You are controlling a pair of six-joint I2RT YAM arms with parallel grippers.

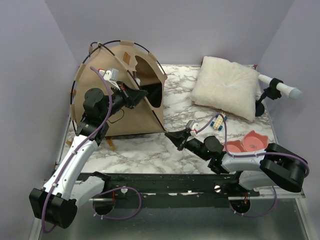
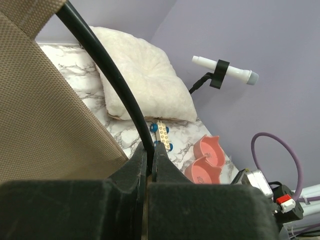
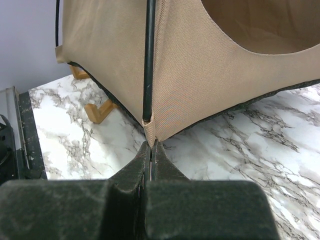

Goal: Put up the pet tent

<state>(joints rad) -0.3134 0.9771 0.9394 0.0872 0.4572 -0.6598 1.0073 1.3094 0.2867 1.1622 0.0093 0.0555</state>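
Left pincer (image 2: 150, 160) clamped shut on black pole (image 2: 107, 70). Right pincer (image 3: 151, 150) closed at pet tent (image 1: 140, 120) front corner, grip on fabric unclear. Tent upright on desk (image 1: 150, 150) left rear, looks nearly set up; pole seating probably left.

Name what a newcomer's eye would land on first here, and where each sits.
The tan pet tent dominates, standing at the table's far left. The left pincer is shut on its black pole, the right pincer on its lower front corner. A fluffy white pillow lies far right.
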